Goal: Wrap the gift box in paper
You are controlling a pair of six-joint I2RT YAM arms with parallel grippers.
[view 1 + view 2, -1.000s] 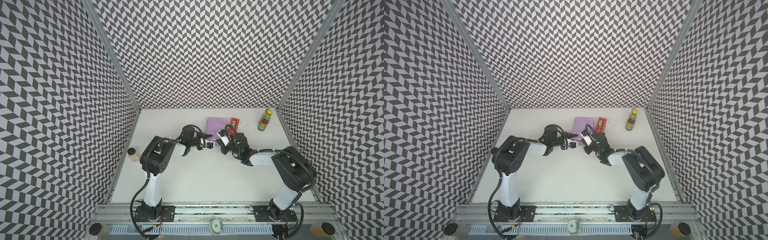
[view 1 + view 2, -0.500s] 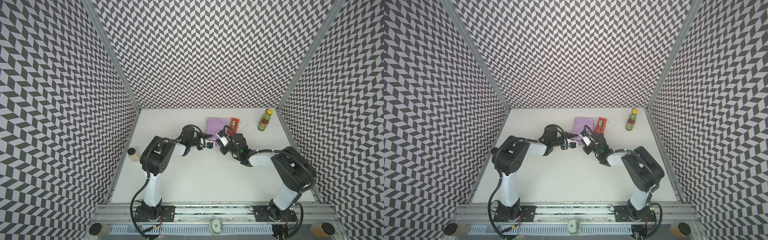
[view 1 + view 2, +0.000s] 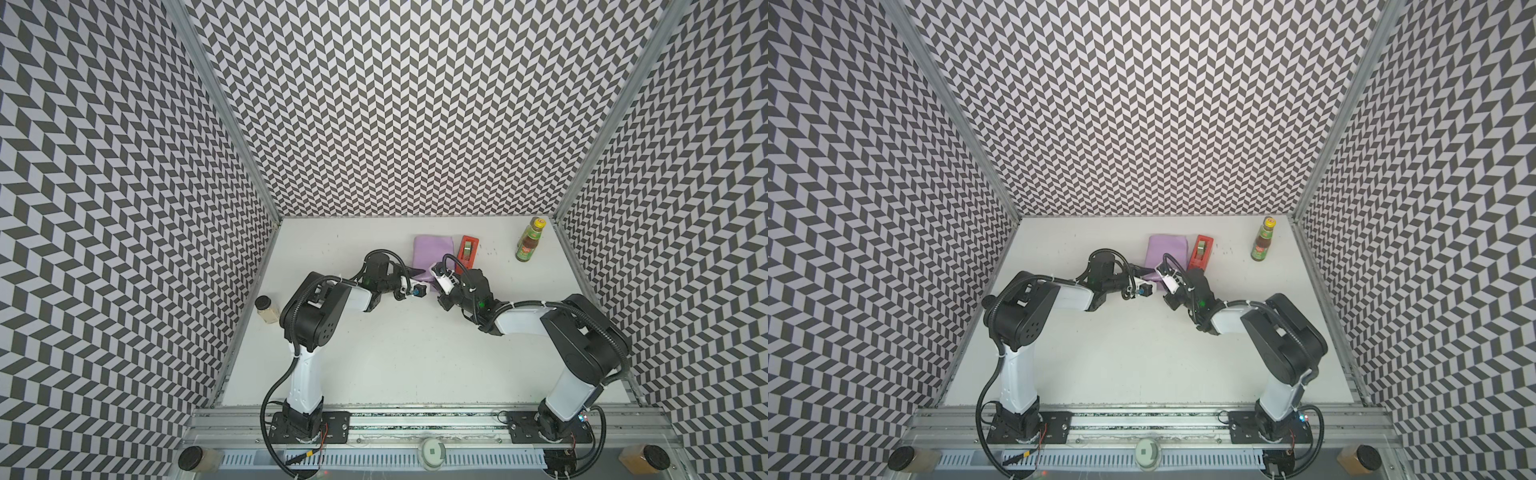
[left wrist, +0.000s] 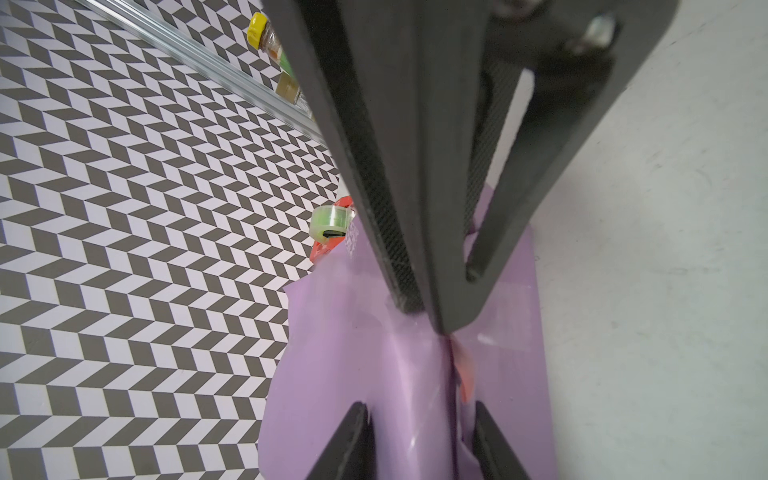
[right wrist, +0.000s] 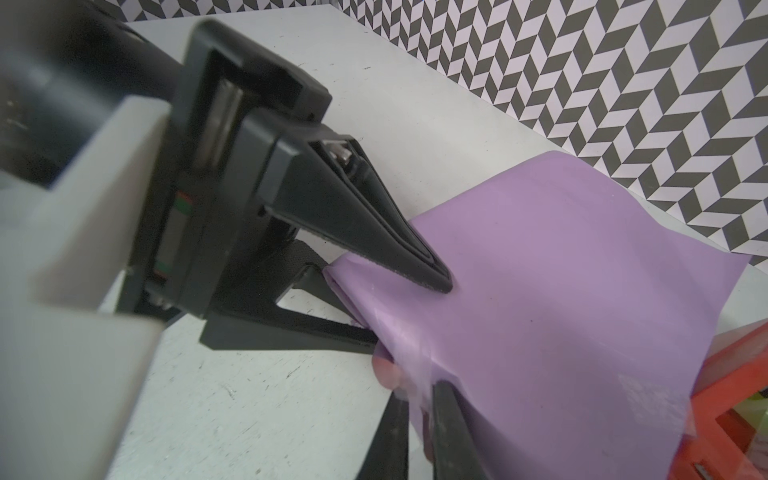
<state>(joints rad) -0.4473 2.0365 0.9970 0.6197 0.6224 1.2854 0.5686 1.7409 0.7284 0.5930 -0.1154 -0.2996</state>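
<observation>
Held the lilac paper (image 3: 432, 249) clamped between the fingers of the left gripper (image 4: 419, 405) and pinched a fold of it in the nearly closed right gripper (image 5: 419, 395).

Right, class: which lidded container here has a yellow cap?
The tall glass sauce bottle with the green label, near the back right corner. The squat jar by the left wall, the front-left jar and the front-right jar have black lids.

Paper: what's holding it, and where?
The paper: left gripper clamps its wrapped end, one finger above, one below. The right gripper straddles the end fold; grip cannot be told.
</observation>
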